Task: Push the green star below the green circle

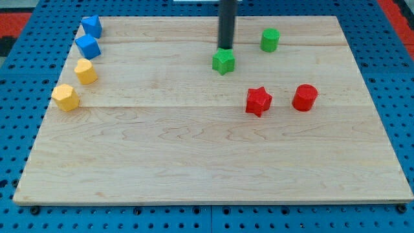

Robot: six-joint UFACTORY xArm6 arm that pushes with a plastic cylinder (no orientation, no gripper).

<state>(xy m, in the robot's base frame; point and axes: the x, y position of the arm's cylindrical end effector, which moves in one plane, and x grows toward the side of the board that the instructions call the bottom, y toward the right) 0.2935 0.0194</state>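
The green star (223, 61) lies on the wooden board in the upper middle. The green circle (270, 39), a short cylinder, stands up and to the right of it, near the view's top. My tip (226, 48) is the lower end of the dark rod coming down from the view's top; it sits right at the star's upper edge, touching it or nearly so. The star is left of and slightly lower than the circle.
A red star (258, 101) and a red cylinder (305, 98) lie lower right of the green star. Two blue blocks (91, 26) (88, 46) and two yellow blocks (85, 70) (66, 97) line the board's left edge (39, 129).
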